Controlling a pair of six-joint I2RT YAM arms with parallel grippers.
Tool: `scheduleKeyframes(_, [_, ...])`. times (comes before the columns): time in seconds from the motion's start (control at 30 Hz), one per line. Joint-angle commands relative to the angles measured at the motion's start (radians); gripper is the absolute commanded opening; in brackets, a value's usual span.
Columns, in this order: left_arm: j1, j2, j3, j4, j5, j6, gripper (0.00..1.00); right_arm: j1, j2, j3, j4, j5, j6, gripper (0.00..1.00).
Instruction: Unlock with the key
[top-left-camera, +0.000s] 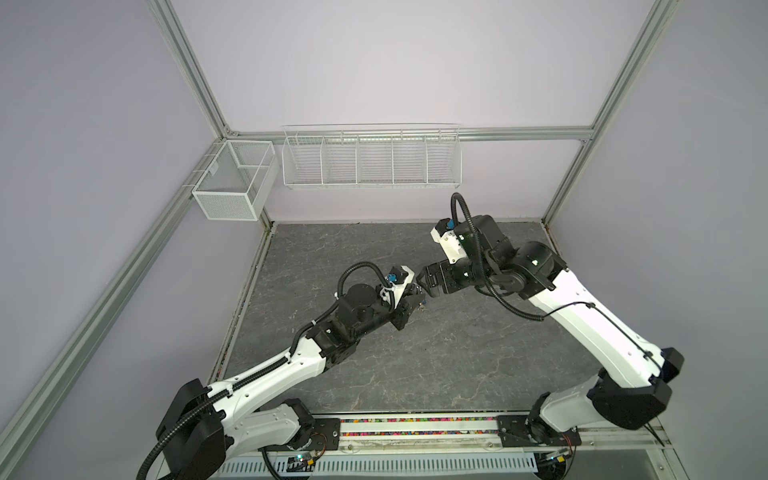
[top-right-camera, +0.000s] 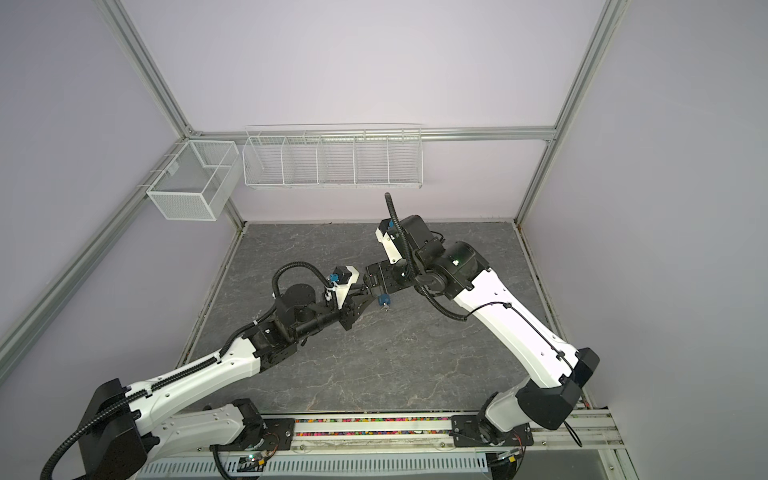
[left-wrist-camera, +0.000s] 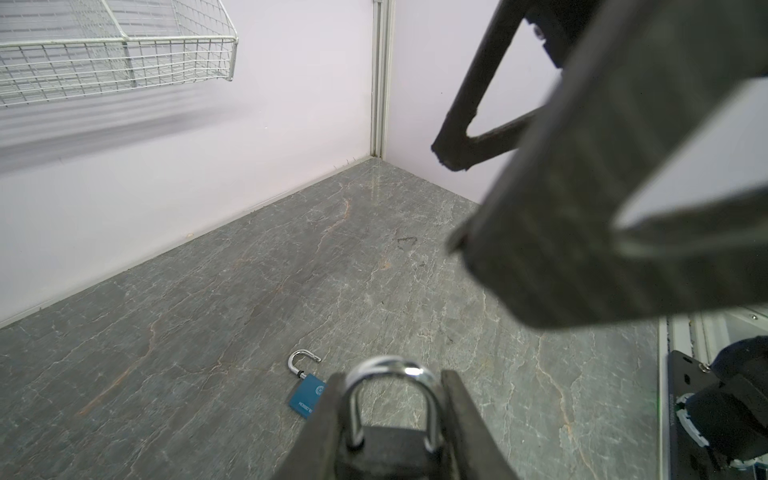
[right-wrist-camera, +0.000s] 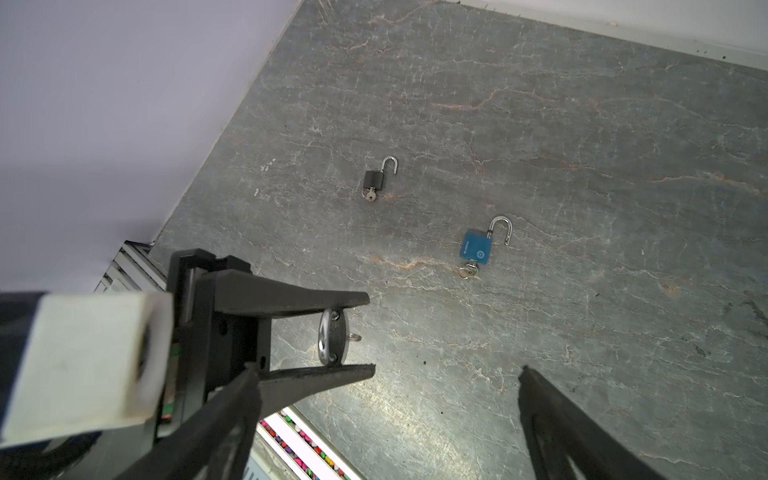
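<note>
Left wrist view, lower centre of the frame: clamps the held padlock (left-wrist-camera: 390, 444) by its dark body between the two sides of the left tool (left-wrist-camera: 392, 378), with the silver shackle (left-wrist-camera: 390, 368) pointing up and back toward the camera and seated at both legs, so probably not yet unlocked. Holds it apparently clear of the desk (left-wrist-camera: 208, 311), presumably to leave the keyhole end free for the other arm.

Right wrist view, left of centre: shows the same lock end-on, with a small metal loop (right-wrist-camera: 354, 337) poking out beyond it. Looks like the key's ring, though too small to say for sure. Finds the right tool (right-wrist-camera: 390, 372) spread wide at the bottom of that frame, gripping nothing, near the lock but apart from it. Seems placed for a pinch on the key and a turn against the steadying grip.

Elsewhere on the desk, middle of the right wrist frame: a second black padlock (right-wrist-camera: 376, 176) and a blue padlock (right-wrist-camera: 478, 247), well apart, shackles swung open, keys in both.
</note>
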Motion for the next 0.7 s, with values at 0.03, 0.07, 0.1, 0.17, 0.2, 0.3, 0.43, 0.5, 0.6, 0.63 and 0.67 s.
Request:
scheduleKeyframes(0.03, [-0.006, 0.011, 0.005, 0.091, 0.017, 0.043, 0.0, 0.012, 0.045, 0.047, -0.06, 0.025, 0.008, 0.99])
scheduleKeyframes(0.07, [-0.006, 0.013, 0.007, 0.089, 0.019, 0.044, 0.0, 0.016, 0.059, 0.062, -0.068, 0.033, 0.006, 0.99])
scheduleKeyframes(0.1, [-0.006, 0.015, 0.006, 0.09, 0.02, 0.046, 0.0, 0.018, 0.071, 0.077, -0.075, 0.043, 0.005, 0.99])
scheduleKeyframes(0.17, [-0.007, 0.015, 0.004, 0.094, 0.026, 0.045, 0.0, 0.022, 0.095, 0.096, -0.086, 0.051, -0.001, 1.0])
scheduleKeyframes(0.2, [-0.007, 0.014, 0.003, 0.096, 0.027, 0.047, 0.0, 0.022, 0.112, 0.11, -0.099, 0.063, -0.004, 1.0])
scheduleKeyframes(0.3, [-0.008, 0.012, 0.0, 0.093, 0.031, 0.051, 0.0, 0.023, 0.149, 0.145, -0.143, 0.113, -0.011, 1.0])
scheduleKeyframes(0.43, [-0.009, 0.011, 0.002, 0.092, 0.04, 0.056, 0.0, 0.024, 0.175, 0.167, -0.179, 0.163, -0.029, 0.99])
scheduleKeyframes(0.5, [-0.009, 0.009, 0.003, 0.09, 0.042, 0.058, 0.0, 0.023, 0.189, 0.187, -0.211, 0.192, -0.033, 0.98])
scheduleKeyframes(0.6, [-0.009, 0.01, 0.002, 0.09, 0.048, 0.061, 0.0, 0.019, 0.202, 0.209, -0.241, 0.21, -0.044, 0.97])
scheduleKeyframes(0.63, [-0.009, 0.01, 0.001, 0.09, 0.048, 0.065, 0.0, 0.017, 0.205, 0.211, -0.246, 0.203, -0.051, 0.97])
scheduleKeyframes(0.67, [-0.009, 0.008, 0.002, 0.088, 0.048, 0.065, 0.0, 0.014, 0.205, 0.211, -0.251, 0.199, -0.054, 0.97])
